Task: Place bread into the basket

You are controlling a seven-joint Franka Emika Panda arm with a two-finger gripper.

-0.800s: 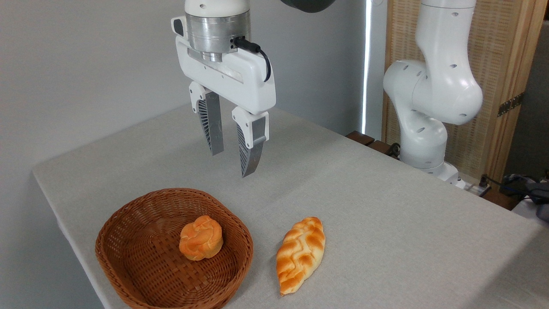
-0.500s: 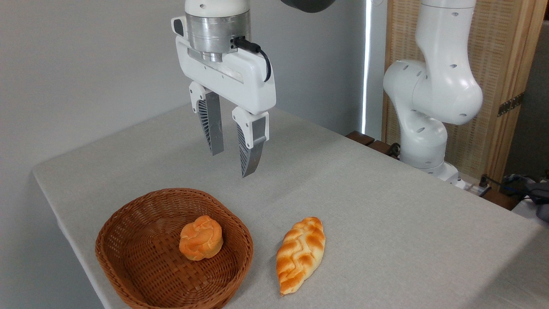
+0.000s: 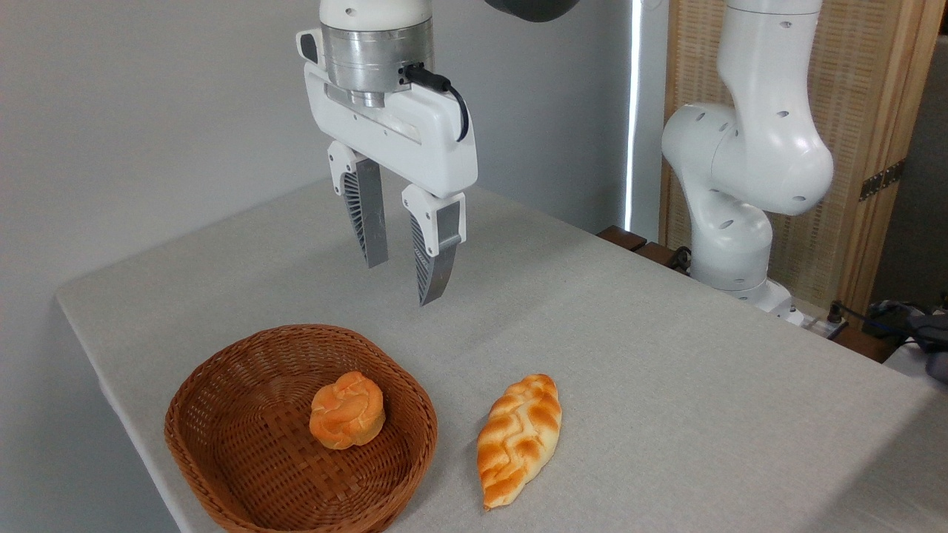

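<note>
The bread, a golden-orange braided loaf with pointed ends, lies flat on the grey table just right of the basket. The basket is oval brown wicker near the table's front left corner. My gripper hangs in the air above and behind both, its two ribbed grey fingers pointing down and apart, with nothing between them. It is well clear of the loaf and the basket rim.
A small round orange knotted bun sits inside the basket. The arm's white base stands at the table's back right. The table's left and front edges run close to the basket. Cables and dark items lie at far right.
The gripper has not moved. The loaf, bun and basket have not moved.
</note>
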